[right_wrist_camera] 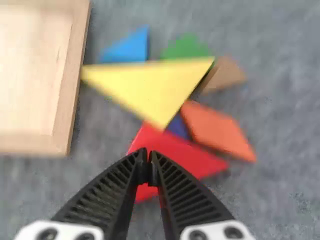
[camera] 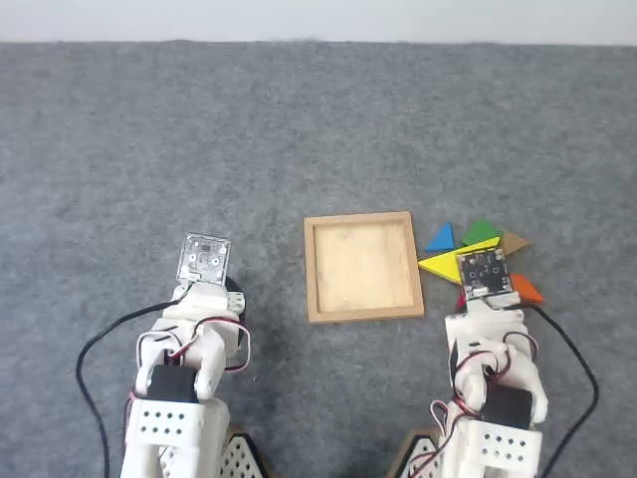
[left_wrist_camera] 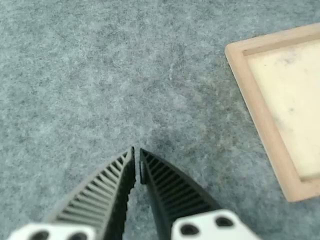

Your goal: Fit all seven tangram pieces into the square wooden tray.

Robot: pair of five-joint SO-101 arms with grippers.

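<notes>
Tray (camera: pixel 360 218) and pieces (camera: pixel 438 263) on the desk (camera: pixel 199 129).
Pieces cluster just right of the tray, under the right claw (right_wrist_camera: pixel 148 152); left claw (left_wrist_camera: pixel 136 150) well left of it.

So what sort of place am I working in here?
Probably a tabletop robot test bench: a grey felt-like mat serves as the work surface, a square wooden tray sits on it with coloured tangram pieces heaped beside it, and a plain pale wall runs behind.

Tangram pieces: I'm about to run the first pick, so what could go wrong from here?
The yellow triangle overlaps its neighbours, so lifting one may drag others. Its tip sits by the tray wall; a push could shift the tray. The right gripper, shut over the red piece, must open first.
</notes>
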